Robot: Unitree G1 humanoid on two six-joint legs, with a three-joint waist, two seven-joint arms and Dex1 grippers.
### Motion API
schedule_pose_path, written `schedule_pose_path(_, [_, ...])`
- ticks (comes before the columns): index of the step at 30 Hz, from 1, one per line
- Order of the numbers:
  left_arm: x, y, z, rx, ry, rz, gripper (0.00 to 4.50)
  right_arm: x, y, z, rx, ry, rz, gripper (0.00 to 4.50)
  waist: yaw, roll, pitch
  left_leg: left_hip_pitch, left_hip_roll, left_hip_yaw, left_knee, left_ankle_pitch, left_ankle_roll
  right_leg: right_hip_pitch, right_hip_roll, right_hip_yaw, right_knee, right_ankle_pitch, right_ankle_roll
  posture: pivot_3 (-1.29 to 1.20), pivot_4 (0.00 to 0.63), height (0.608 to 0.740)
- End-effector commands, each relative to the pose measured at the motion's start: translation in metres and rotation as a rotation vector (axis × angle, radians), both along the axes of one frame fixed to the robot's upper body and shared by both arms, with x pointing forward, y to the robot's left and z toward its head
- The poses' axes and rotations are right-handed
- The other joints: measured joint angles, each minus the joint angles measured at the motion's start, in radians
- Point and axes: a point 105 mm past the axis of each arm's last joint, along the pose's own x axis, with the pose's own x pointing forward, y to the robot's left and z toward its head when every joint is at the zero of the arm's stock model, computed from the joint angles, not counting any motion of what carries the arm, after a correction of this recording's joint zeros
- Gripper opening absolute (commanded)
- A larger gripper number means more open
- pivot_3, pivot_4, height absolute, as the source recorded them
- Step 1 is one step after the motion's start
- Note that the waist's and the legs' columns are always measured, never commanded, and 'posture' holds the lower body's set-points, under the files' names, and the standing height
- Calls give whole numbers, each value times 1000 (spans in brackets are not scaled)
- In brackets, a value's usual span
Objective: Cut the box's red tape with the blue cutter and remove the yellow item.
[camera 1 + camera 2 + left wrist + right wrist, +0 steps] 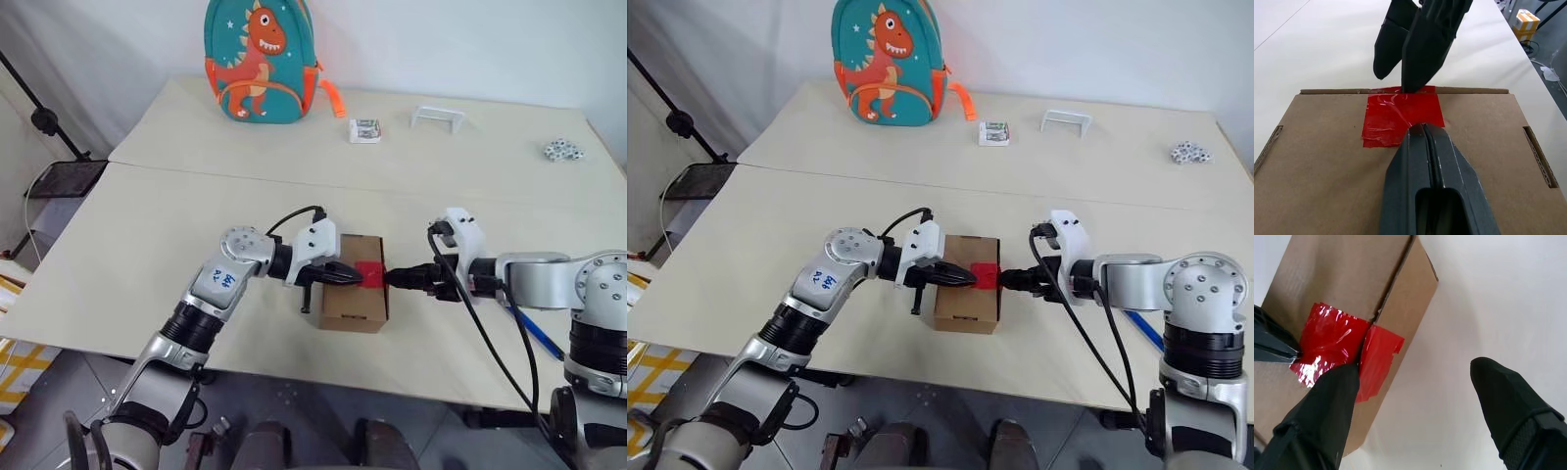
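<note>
The small brown cardboard box (354, 294) sits on the pale tabletop (147, 255). The left end effector (1422, 131), pressed together, rests on its red tape patch (1400, 117); the right end effector (1415, 382) stands spread beside it. Best steady the box while opening the flap along the slit seam.

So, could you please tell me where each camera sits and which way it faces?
Left and right eye views: on the head, looking forward and down at the table; both arms show.
Left wrist view: looks along the shut left gripper at the box top and red tape.
Right wrist view: looks past the open right gripper at the box's edge.
Both wrist views share the tape and the other gripper.
</note>
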Motion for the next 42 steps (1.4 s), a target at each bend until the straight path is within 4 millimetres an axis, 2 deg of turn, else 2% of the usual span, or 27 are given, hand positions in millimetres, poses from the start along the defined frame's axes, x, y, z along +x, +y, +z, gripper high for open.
schedule_pose_path(1, [-2,1,-14,39,26,19,0,1,2,-10,-93,3,-14,3796,-6,0,0,1,0,1,0,0,0,0,0,0,0,0,0,0,150,740])
schedule_pose_path(6, [-1,4,-16,40,31,46,0,0,-7,-14,-172,-1,-33,3796,-10,0,0,7,1,0,-1,0,1,8,0,0,-3,0,0,0,150,740])
schedule_pose_path(16, [2,7,-25,55,63,91,0,-4,-35,-15,-223,38,-75,3796,7,-1,0,7,1,-2,-3,-1,2,9,-1,0,-7,0,-1,0,150,740])
schedule_pose_path(30, [-2,4,-29,54,84,81,0,-2,-62,-21,-269,111,-133,3796,11,-2,-1,6,0,-4,-3,-1,4,15,-3,-1,-16,0,0,0,150,740])
schedule_pose_path(38, [-3,4,-30,54,88,79,0,0,-64,-23,-175,149,-154,3796,4,0,-2,7,0,-1,-6,0,4,15,-1,-2,-20,0,0,0,150,740])
schedule_pose_path(42, [-4,4,-31,52,92,79,0,-1,-57,-21,-92,159,-134,3796,3,0,-2,7,0,-2,-6,0,4,15,-1,-2,-20,0,-1,0,150,740])
